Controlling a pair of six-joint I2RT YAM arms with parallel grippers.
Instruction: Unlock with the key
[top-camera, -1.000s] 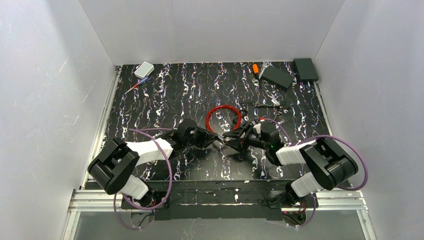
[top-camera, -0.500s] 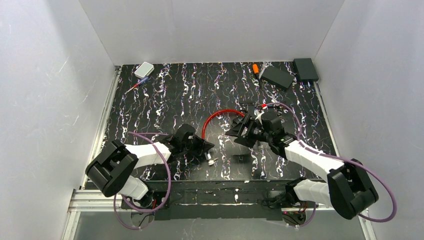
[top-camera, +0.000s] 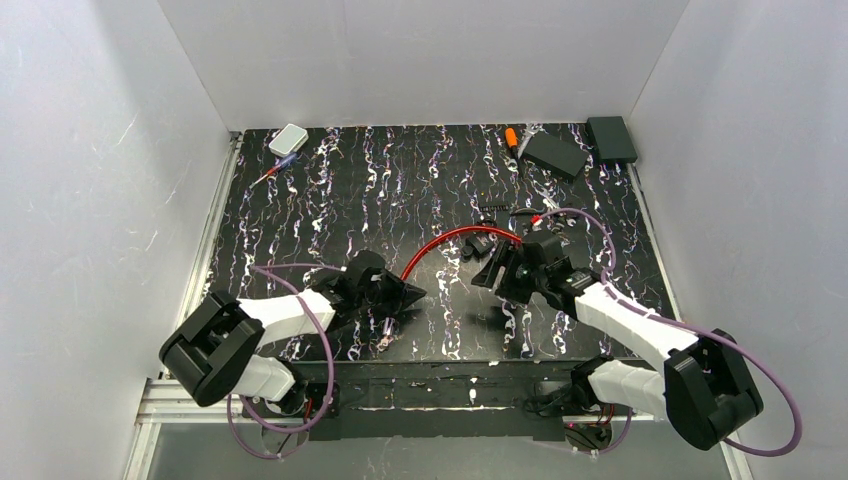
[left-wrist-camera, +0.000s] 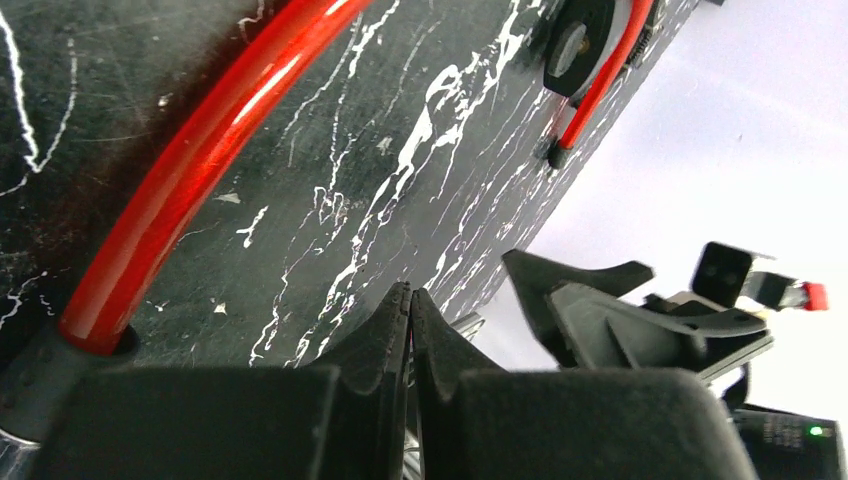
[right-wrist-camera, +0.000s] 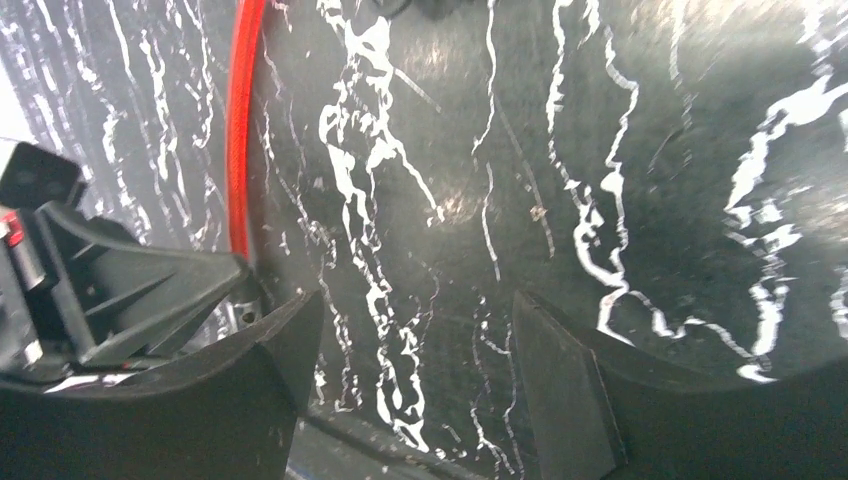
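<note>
A red cable lock (top-camera: 455, 238) lies stretched across the middle of the table, from my left gripper (top-camera: 408, 293) to a black end piece (top-camera: 474, 249) by the right gripper. In the left wrist view the cable (left-wrist-camera: 200, 160) ends in a grey socket at the lower left. My left gripper (left-wrist-camera: 410, 296) is shut, with nothing pinched between its fingers. A small pale piece (top-camera: 385, 331) lies just below it. My right gripper (top-camera: 492, 268) is open and empty over bare table (right-wrist-camera: 415, 340), with the cable (right-wrist-camera: 243, 130) to its left.
A white box (top-camera: 288, 139) and a pen (top-camera: 272, 172) sit at the back left. An orange-handled tool (top-camera: 511, 137) and two black boxes (top-camera: 555, 153) (top-camera: 611, 138) sit at the back right. Small black parts (top-camera: 505, 211) lie behind the right gripper.
The grippers met over the lock, then separated. The right gripper drew back to the right, open. The left gripper pulled back toward the near left. The red cable went from a loop to a stretched line.
</note>
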